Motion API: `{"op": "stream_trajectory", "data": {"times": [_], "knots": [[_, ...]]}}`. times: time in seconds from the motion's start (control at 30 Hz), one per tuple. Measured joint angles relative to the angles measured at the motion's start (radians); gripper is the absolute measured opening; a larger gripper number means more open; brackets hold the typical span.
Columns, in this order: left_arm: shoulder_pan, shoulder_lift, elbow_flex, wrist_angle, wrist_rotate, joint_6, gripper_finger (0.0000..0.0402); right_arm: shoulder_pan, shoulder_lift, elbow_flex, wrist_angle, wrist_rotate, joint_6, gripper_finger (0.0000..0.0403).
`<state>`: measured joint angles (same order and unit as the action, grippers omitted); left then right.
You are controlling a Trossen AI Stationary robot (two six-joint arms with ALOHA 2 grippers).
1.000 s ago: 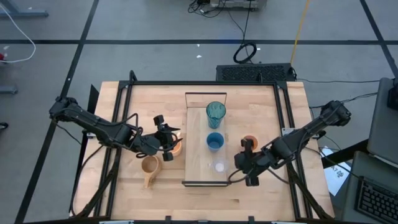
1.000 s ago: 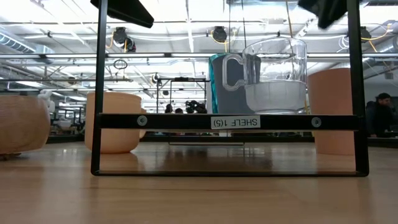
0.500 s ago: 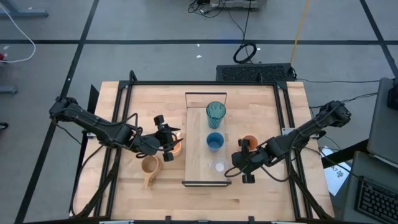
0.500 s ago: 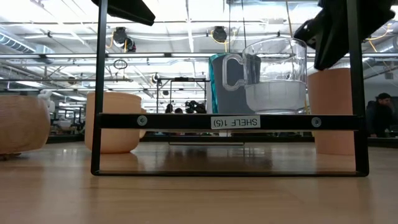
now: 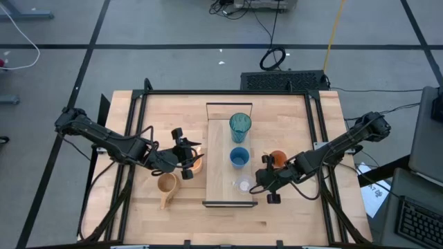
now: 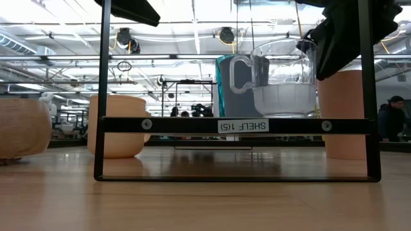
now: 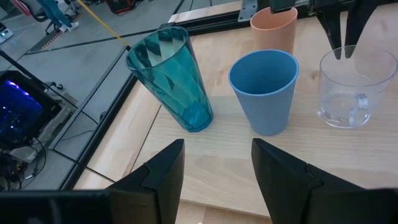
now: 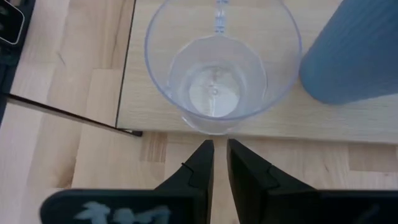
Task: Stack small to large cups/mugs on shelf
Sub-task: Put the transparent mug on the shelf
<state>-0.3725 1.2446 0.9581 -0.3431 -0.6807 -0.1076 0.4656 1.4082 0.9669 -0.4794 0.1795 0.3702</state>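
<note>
On the shelf [image 5: 220, 176] stand the teal tumbler [image 5: 240, 126], the blue cup [image 5: 239, 157] and the clear handled glass [image 5: 243, 185], each on its base. The orange cup [image 5: 278, 158] stands on the table right of the shelf. The orange mug [image 5: 197, 164] and the tan mug [image 5: 167, 185] stand left of it. My right gripper [image 8: 220, 149] is all but shut, with its tips at the glass's right-hand rim [image 7: 348, 56]. My left gripper [image 7: 214, 180] is open and empty, held above the table beside the orange mug and pointing at the shelf. My right gripper comes slanting down from the table's right, its fingertips [image 8: 206, 152] at the upper wall of the clear glass [image 8: 214, 127]. I cannot tell whether they touch it. The glass stands upright on the shelf.
Dark rails run along the table's sides [image 5: 135, 131]. The shelf's near end rail [image 6: 234, 125] stands in front of the glass in the low view. The blue cup [image 8: 351, 56] stands close behind the glass. A person shows far off in the room [image 6: 392, 119].
My right gripper has come down, with little sideways movement, to the clear glass's rim. The glass and the other cups have stayed where they were.
</note>
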Motion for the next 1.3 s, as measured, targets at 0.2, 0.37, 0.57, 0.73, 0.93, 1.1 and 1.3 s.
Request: {"op": "stream_trajectory", "data": {"times": [0.2,0.37,0.57,0.73,0.93,1.1,1.3], "knots": [[0.0,0.0,0.0,0.0,0.0,0.0,0.0189,0.0,0.0,-0.007,0.06,0.0,-0.012,0.0034],[0.0,0.0,0.0,0.0,0.0,0.0,0.0189,0.0,0.0,-0.007,0.073,0.0,-0.019,0.0034],[0.0,0.0,0.0,0.0,0.0,0.005,0.0188,0.0,0.011,-0.007,0.101,0.0,-0.016,0.0034],[0.0,0.0,0.0,-0.001,0.0,0.007,0.0189,0.0,0.035,-0.007,0.114,-0.002,-0.013,0.0034],[0.0,0.0,0.0,-0.002,0.0,0.007,0.0189,0.0,0.036,-0.007,0.129,-0.003,0.003,0.0034],[0.0,0.0,0.0,-0.002,0.0,0.007,0.0189,0.0,0.036,-0.007,0.158,-0.026,0.01,0.0034],[0.0,0.0,0.0,-0.003,0.0,0.007,0.0189,0.007,0.005,0.002,0.104,-0.027,0.049,0.0034]]}}
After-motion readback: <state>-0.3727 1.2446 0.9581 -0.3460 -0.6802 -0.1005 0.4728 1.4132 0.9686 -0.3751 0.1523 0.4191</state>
